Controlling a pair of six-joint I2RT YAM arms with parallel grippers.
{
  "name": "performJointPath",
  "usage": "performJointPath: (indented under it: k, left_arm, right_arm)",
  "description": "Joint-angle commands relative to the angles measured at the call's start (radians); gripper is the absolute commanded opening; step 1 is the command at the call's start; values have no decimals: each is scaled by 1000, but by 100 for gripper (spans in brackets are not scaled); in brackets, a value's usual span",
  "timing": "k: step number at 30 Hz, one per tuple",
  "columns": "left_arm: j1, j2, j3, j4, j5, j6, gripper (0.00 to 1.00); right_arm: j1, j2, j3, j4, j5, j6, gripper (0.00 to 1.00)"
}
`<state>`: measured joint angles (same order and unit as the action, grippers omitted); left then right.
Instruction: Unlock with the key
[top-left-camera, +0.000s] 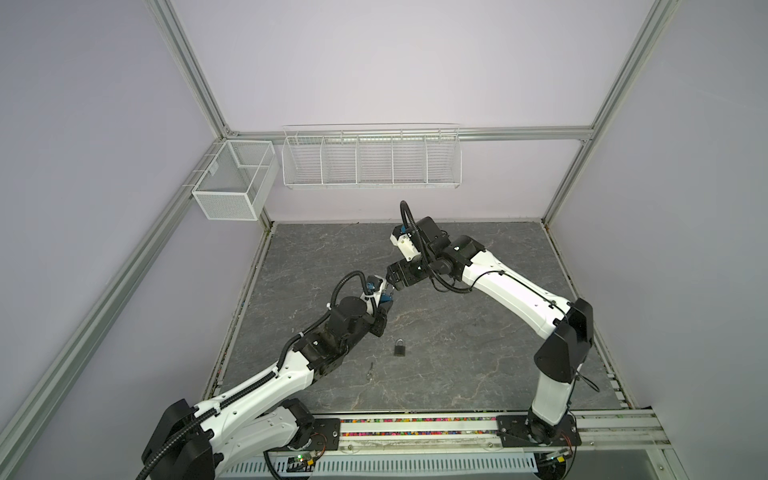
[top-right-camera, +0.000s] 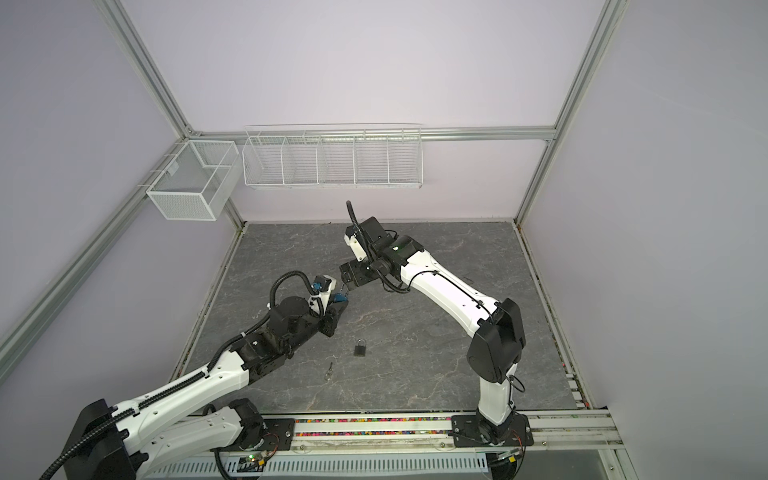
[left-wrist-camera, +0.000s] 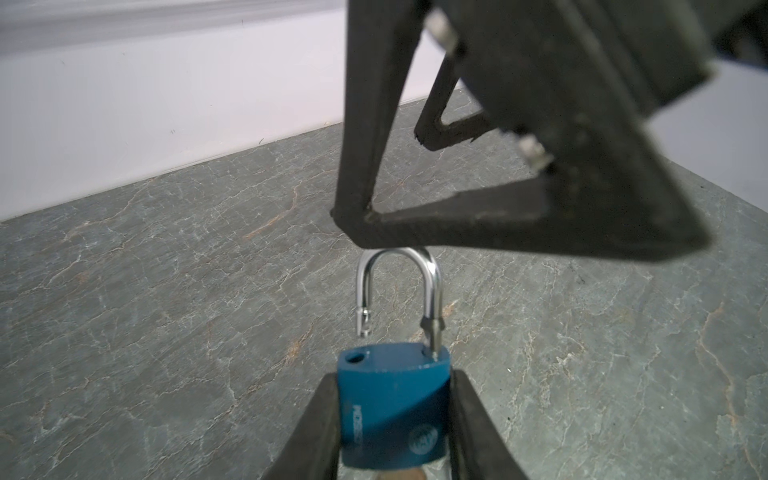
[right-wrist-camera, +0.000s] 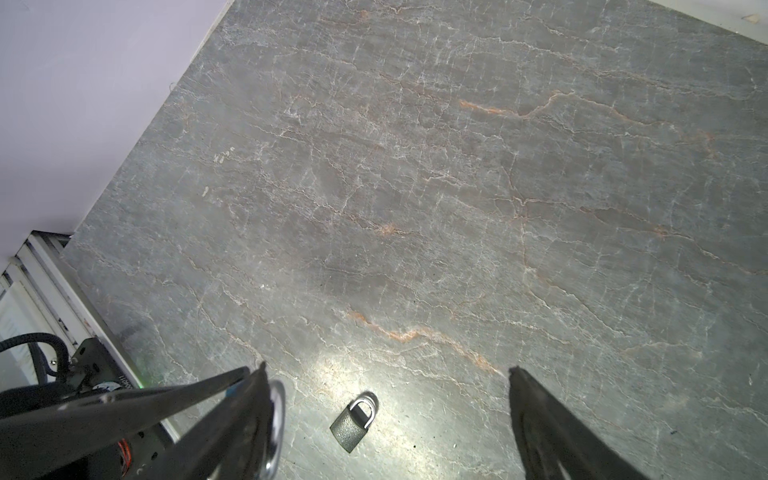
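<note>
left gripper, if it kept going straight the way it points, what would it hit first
The right gripper. One of its open fingers lies across the line, at the top of the raised shackle of the blue padlock that the left gripper holds. They may already touch.

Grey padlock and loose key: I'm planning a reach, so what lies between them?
Nothing; in both top views only bare tabletop separates the grey padlock from the key.

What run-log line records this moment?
left end effector: shut on blue metal padlock | silver shackle: open | right end effector: open, by shackle | grey metal padlock: closed, on stone table
</note>
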<state>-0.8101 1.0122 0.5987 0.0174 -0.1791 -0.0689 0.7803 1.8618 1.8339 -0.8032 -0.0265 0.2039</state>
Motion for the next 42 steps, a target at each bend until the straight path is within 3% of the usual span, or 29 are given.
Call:
performJointPath:
  k: [1,14,27,42]
  left_arm:
    - [-1,-24,-12,41,-5,16,0]
    - [-1,-18,-10,44,-2,19,0]
    - [-1,-24,-15,44,-23,9,0]
    - [-1,-27,-22,52,-31,6,0]
  right_arm:
    - [-5,16,27,-46,1,-56,90]
    - [-1,43,81,-87,-35,-126,91]
    - [-9,167,228,-232,33,-125,92]
    - [-29,120,156,-232,14,-146,93]
